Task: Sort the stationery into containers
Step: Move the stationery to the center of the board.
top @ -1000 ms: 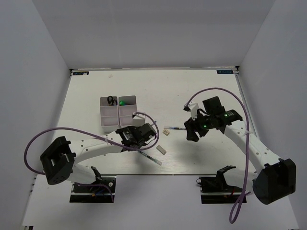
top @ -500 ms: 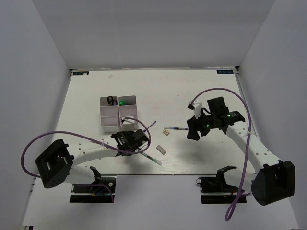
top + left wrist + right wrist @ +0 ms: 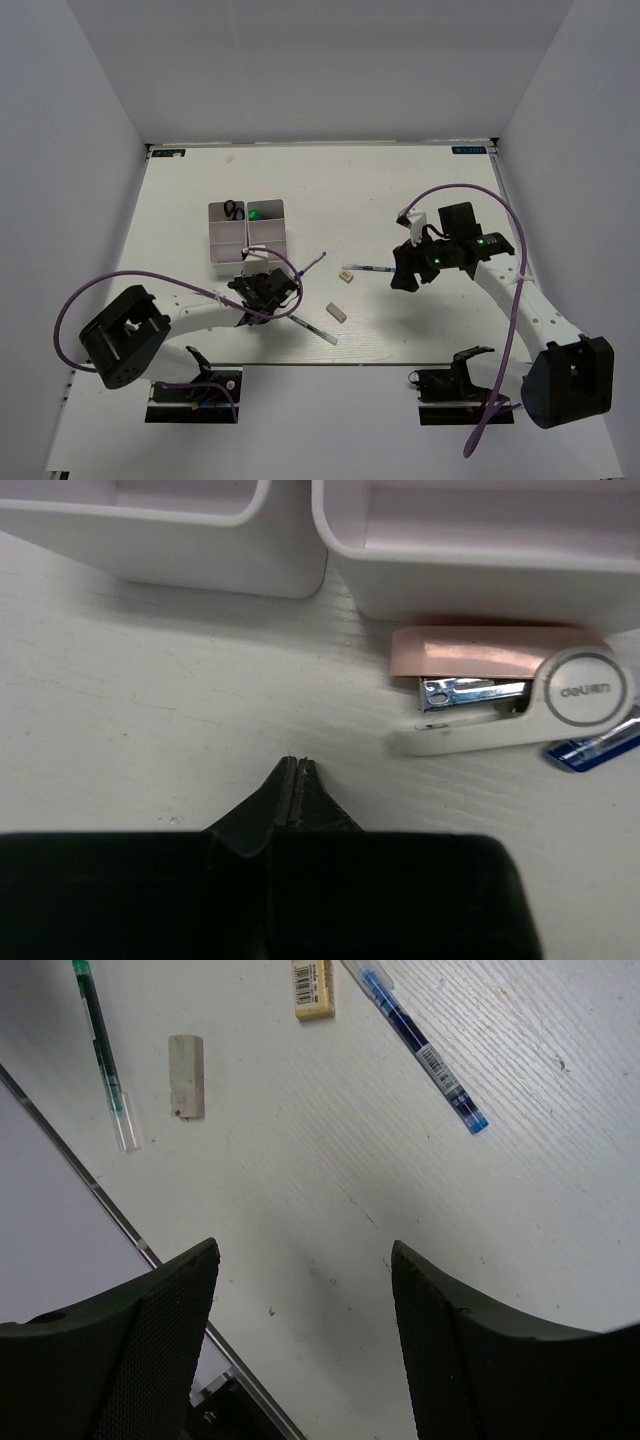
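Two pale containers (image 3: 247, 238) stand side by side, with black scissors (image 3: 232, 209) and a green-capped marker (image 3: 256, 212) in their back compartments. My left gripper (image 3: 263, 283) is shut and empty just in front of them; in the left wrist view its tips (image 3: 297, 763) rest near the table below the containers (image 3: 480, 555), left of a pink and white stapler (image 3: 500, 685). My right gripper (image 3: 404, 281) is open and empty above the table (image 3: 305, 1260). Beyond it lie a blue pen (image 3: 420, 1045), a beige eraser (image 3: 312, 985), a grey eraser (image 3: 186, 1088) and a green pen (image 3: 105, 1050).
In the top view the blue pen (image 3: 368, 269), beige eraser (image 3: 347, 279), grey eraser (image 3: 338, 313) and green pen (image 3: 313, 328) lie between the arms. Another thin pen (image 3: 315, 262) lies right of the containers; its blue end shows beside the stapler (image 3: 595, 748). The table's front edge (image 3: 120, 1225) is close.
My left gripper has drawn back to the left, uncovering the thin pen beside the containers. My right gripper has shifted slightly right. The stationery has not moved.
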`<action>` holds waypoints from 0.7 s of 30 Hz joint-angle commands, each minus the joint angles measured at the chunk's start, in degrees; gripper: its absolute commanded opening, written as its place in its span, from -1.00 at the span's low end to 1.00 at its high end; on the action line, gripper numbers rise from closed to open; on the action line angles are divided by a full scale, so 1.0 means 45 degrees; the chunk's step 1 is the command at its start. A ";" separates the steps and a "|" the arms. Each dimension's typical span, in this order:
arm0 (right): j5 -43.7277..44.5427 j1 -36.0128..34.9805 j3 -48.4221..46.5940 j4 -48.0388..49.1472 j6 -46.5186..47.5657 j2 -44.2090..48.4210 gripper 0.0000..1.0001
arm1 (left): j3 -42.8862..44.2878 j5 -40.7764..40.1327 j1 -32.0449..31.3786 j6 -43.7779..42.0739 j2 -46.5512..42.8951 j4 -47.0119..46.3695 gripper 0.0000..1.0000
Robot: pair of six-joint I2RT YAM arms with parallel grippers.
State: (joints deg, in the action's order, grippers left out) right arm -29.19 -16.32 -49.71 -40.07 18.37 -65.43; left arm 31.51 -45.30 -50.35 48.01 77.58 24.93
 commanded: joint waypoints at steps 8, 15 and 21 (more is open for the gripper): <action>-0.0818 0.0500 0.0246 0.0331 0.0039 0.0301 0.45 | -0.0263 -0.0247 0.0153 -0.0453 0.1333 -0.2472 -0.99; -0.1110 0.0754 0.0286 0.0292 0.0175 0.0263 0.45 | -0.0186 -0.0090 -0.0568 -0.0532 0.1724 -0.3233 -0.99; -0.1248 0.0871 0.0305 0.0214 0.0273 0.0243 0.45 | 0.0282 0.0183 -0.1193 -0.0551 0.2446 -0.3410 -0.99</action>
State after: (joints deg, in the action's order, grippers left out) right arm -32.91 -12.95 -48.77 -40.01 18.65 -65.23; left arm 32.18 -50.15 -54.04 45.15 86.52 9.63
